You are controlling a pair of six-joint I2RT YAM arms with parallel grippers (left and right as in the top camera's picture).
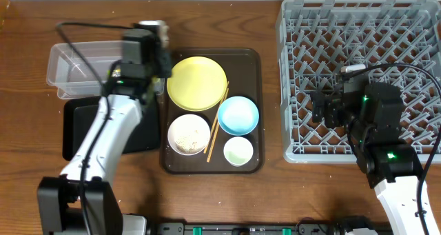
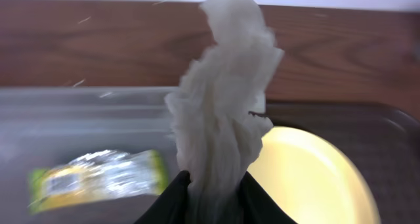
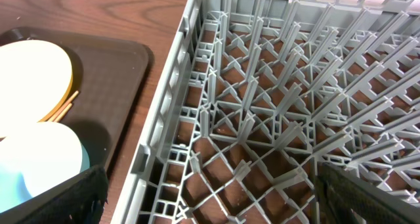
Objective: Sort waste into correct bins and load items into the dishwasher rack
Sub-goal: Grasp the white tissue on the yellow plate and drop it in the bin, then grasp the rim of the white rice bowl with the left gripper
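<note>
White crumpled tissue [image 2: 223, 99] stands up out of the left gripper [image 2: 213, 201], whose black fingers [image 2: 164, 207] are partly open and opening around its lower end. The left arm [image 1: 103, 135] reaches from its base at the near left edge of the table, slanting far and to the right across the shallow black tray [image 1: 77, 135]. Its wrist hangs above the gap between the clear plastic tub [image 1: 72, 73] and the dark brown serving tray [image 1: 251, 63], so the tissue is in the air near the tub's right end. In the left wrist view a green-yellow wrapper [image 2: 98, 178] shows, blurred, in the tub.

On the serving tray the round yellow plate [image 1: 196, 83] lies at the far end. The white bowl [image 1: 188, 134] sits near left, with what looks like rice in it. The light blue bowl [image 1: 238, 116] is to its right, and the pale green cup [image 1: 238, 151] is nearest. The wooden chopsticks [image 1: 217, 121] lie slanted between the two bowls, one end at the plate's edge.

The right arm [image 1: 393, 173] rises from the near right edge and bends left, its wrist over the near part of the grey dishwasher rack [image 1: 362, 28]. The right gripper [image 3: 210, 207] points toward the rack's left wall. Its fingers [image 3: 65, 198] are spread wide, holding nothing, one at each lower corner of its wrist view. No dishes show among the rack's pegs.
</note>
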